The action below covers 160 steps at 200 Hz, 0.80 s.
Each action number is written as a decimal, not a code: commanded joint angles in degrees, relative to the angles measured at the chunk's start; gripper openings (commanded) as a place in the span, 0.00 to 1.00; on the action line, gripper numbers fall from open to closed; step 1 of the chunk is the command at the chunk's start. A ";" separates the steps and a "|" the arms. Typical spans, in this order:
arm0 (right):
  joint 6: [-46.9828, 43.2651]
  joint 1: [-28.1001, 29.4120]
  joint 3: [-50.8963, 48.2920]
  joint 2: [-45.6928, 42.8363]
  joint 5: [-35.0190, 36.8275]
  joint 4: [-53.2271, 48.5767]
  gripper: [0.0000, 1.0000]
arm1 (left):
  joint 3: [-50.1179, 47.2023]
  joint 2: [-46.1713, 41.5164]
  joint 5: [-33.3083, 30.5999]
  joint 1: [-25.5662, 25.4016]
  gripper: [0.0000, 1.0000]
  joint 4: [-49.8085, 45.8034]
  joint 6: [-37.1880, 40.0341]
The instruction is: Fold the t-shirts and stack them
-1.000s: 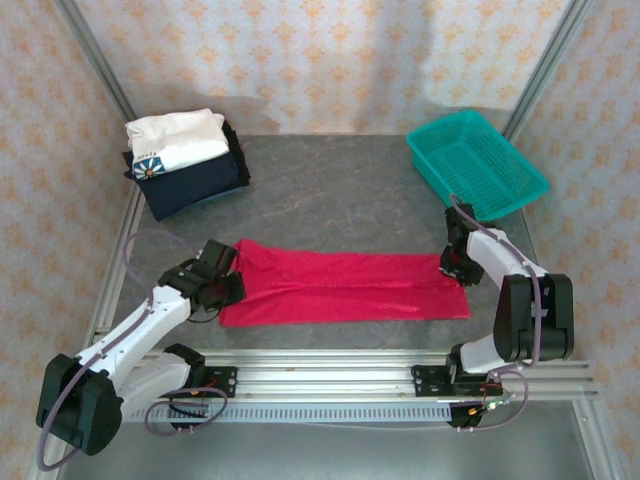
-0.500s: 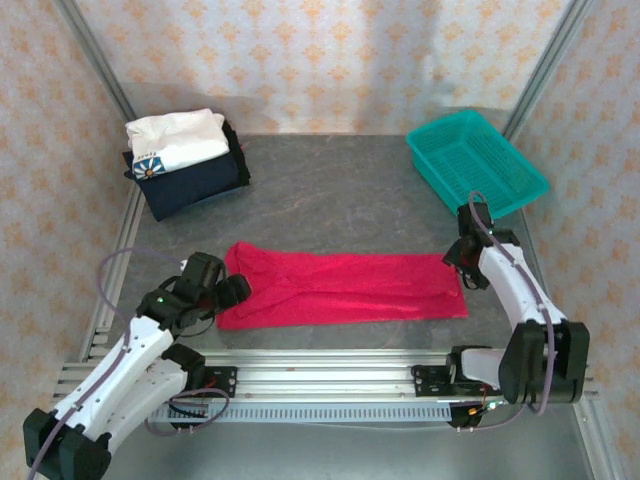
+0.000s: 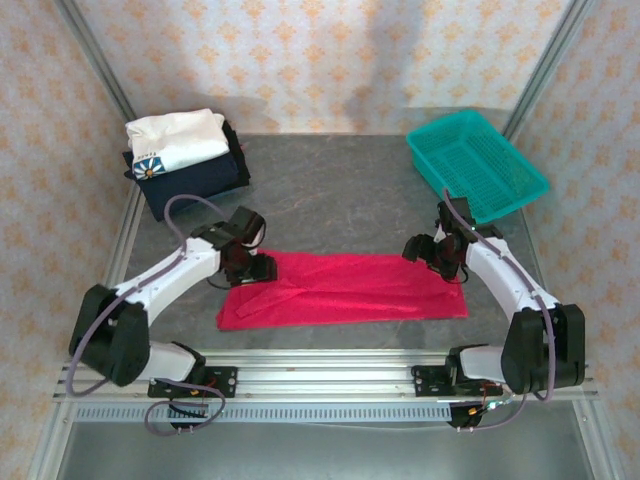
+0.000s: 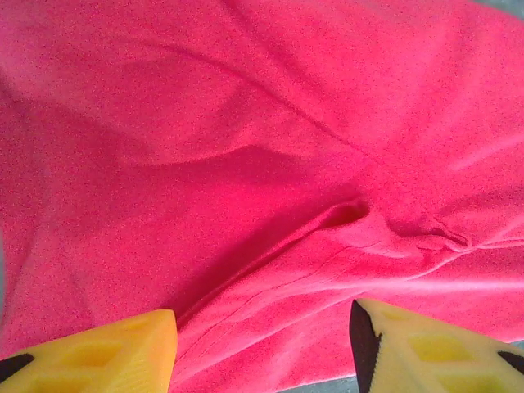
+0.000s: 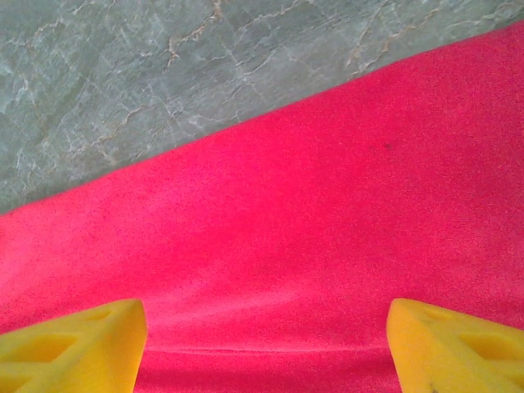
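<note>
The red t-shirt (image 3: 345, 290) is laid flat as a long strip near the front edge of the table (image 3: 340, 190), about in the middle. Its left end is bumpy, with a small fold and a wrinkle, and its right end is smooth. The left gripper (image 3: 250, 265) is held over the left end with its fingers wide apart, and nothing is pinched. The right gripper (image 3: 425, 250) is held over the far side of the right end, also wide apart with nothing pinched. It looks like the ends are about to be picked up so the strip can be folded shorter. To do that well, all the layers should be caught at each end, and the cloth should not be pulled crooked. The white t-shirt (image 3: 175, 135) is stacked on the navy t-shirt (image 3: 195, 180) at the far left corner, well apart. The teal basket (image 3: 478, 165) is at the far right corner.
</note>
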 commanded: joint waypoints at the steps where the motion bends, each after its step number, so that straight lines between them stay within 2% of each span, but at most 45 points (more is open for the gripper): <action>1: -2.43 0.05 -0.09 0.44 -1.40 0.08 0.77 | 4.37 4.65 2.65 -1.84 0.57 0.66 6.84; 46: -3.00 0.05 -0.03 0.69 -1.81 -0.11 0.77 | 7.78 12.28 1.07 -4.28 0.54 -0.13 9.51; 91: -3.00 0.09 -0.03 0.84 -2.00 0.30 0.77 | 9.78 14.64 -2.48 -5.22 0.47 -0.07 9.67; 120: -3.27 0.05 0.22 1.48 -1.71 0.02 0.77 | 9.49 15.60 -1.48 -6.45 0.37 0.06 9.80; 160: -3.31 0.05 0.89 1.72 -1.09 0.06 0.76 | 7.18 14.09 -0.67 -8.01 0.14 0.10 9.39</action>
